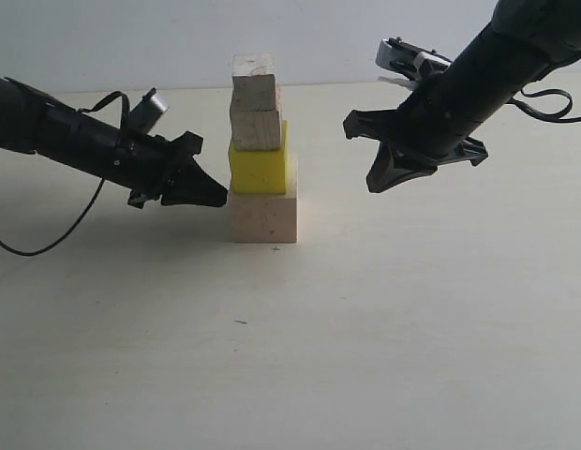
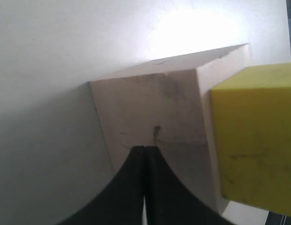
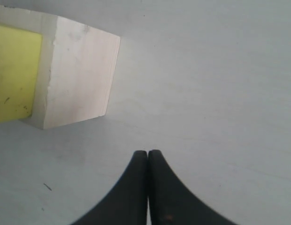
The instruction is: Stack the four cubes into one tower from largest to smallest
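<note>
One column stands mid-table: the large pale wood cube (image 1: 263,217) at the base, the yellow cube (image 1: 260,165) on it, the medium wood cube (image 1: 256,127) above, and the small wood cube (image 1: 253,78) on top, slightly offset. My left gripper (image 1: 220,197) is shut and empty, its tip right beside the large cube's left face (image 2: 155,122), just below the yellow cube (image 2: 256,140). My right gripper (image 1: 377,184) hangs shut and empty to the right of the tower, well apart. The right wrist view shows the large cube (image 3: 80,75) and yellow cube (image 3: 14,70) beyond the shut tip (image 3: 148,152).
A pale tabletop (image 1: 365,328) spreads around the tower. A black cable (image 1: 47,246) loops from the left arm onto the table at the left. A white wall runs along the back.
</note>
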`<state>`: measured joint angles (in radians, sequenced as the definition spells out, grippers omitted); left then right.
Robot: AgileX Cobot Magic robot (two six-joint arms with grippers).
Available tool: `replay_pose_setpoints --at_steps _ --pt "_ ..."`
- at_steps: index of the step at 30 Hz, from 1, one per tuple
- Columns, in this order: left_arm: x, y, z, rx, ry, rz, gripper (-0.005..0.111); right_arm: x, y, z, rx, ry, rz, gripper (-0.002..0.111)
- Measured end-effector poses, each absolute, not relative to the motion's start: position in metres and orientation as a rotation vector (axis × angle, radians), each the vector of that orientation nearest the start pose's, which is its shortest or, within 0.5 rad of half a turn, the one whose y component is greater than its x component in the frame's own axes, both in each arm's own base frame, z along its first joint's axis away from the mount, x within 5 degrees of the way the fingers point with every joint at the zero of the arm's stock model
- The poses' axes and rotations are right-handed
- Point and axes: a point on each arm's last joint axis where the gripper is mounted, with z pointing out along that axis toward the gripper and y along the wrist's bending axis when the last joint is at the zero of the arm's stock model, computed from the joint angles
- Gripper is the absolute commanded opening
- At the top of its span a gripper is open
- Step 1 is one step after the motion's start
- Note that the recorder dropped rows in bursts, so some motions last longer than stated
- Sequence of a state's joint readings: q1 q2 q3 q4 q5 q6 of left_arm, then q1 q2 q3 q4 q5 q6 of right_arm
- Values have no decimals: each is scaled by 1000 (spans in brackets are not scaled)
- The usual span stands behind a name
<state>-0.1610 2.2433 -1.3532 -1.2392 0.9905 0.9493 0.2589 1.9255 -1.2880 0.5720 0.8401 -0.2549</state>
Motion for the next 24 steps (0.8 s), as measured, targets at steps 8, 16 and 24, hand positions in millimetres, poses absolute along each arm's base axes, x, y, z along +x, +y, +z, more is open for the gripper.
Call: replay_pose_setpoints --at_steps 8,16,24 --pt "382 -133 100 290 2670 -1283 0 359 133 182 -234 2883 675 0" --pt "375 -152 99 362 2677 -1292 0 359 133 182 -216 2887 677 0" --pt "375 -153 99 365 2676 -1287 0 359 133 182 -213 2887 678 0"
